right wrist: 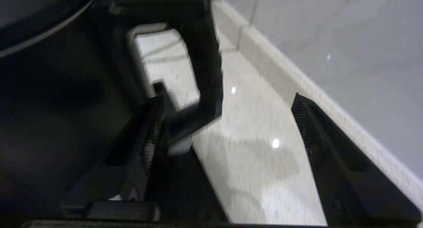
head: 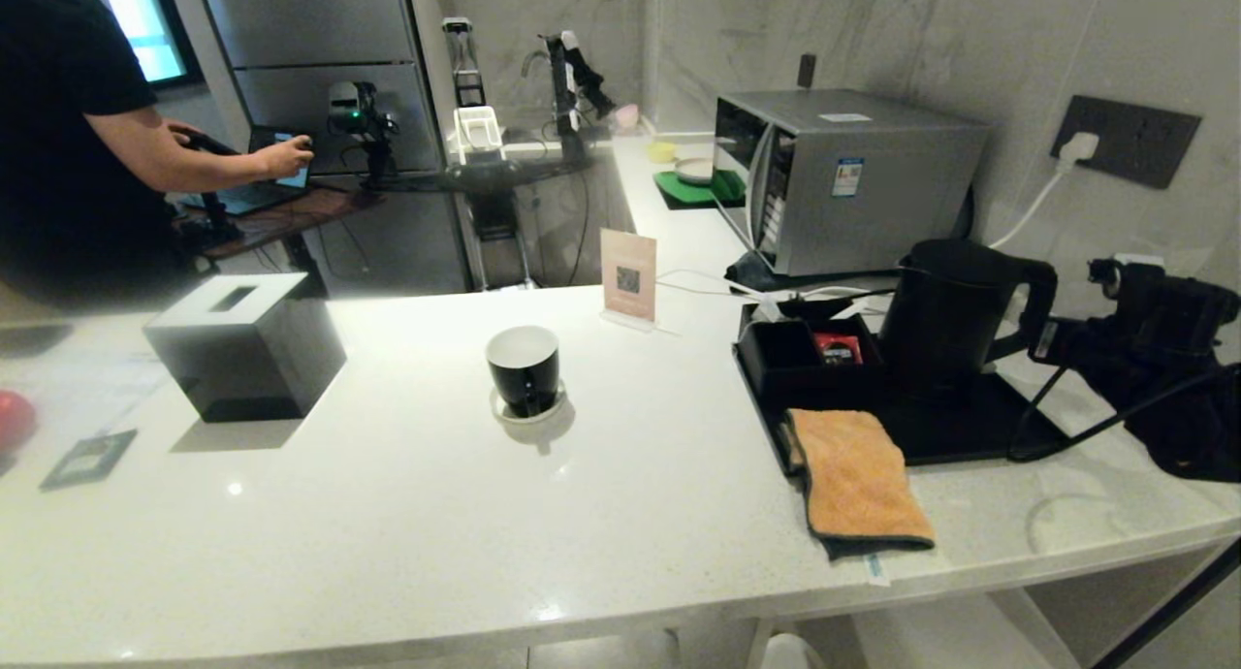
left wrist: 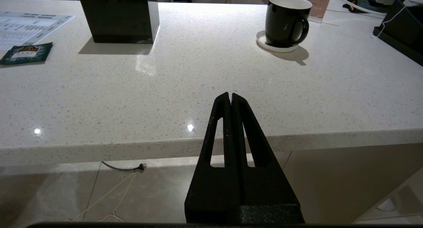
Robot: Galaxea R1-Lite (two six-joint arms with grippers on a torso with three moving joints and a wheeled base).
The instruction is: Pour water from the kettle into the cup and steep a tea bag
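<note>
Head view: your tall matte black electric kettle (head: 945, 315) stands upright on the flat black tray (head: 955, 434) at the right of the white speckled stone counter (head: 407, 514), its loop handle turned toward the right gripper (head: 1052, 344), which sits just beside that handle. You will find the small black mug with the white inside (head: 524, 368) on its small white saucer (head: 528, 412) near the counter's middle, well apart from the kettle. An orange folded cloth (head: 853, 480) overhangs the tray's front edge. A black cube tissue box (head: 244, 346) stands to the left, and a silver microwave oven (head: 839, 179) stands behind the tray. A person in a black shirt (head: 68, 136) is at the far left.

Left wrist view: your left gripper (left wrist: 230, 97) hangs off the counter's near edge with its fingers pressed together, holding nothing. The mug is ahead of it, handle toward the camera side. A dark green tea sachet (left wrist: 27, 53) lies flat beside the tissue box.

Right wrist view: your right gripper's fingers stand wide apart, gripping nothing. One finger (right wrist: 153, 138) lies close against the kettle's body at the handle's lower end; I cannot tell whether it touches. The other stands clear over bare counter.
</note>
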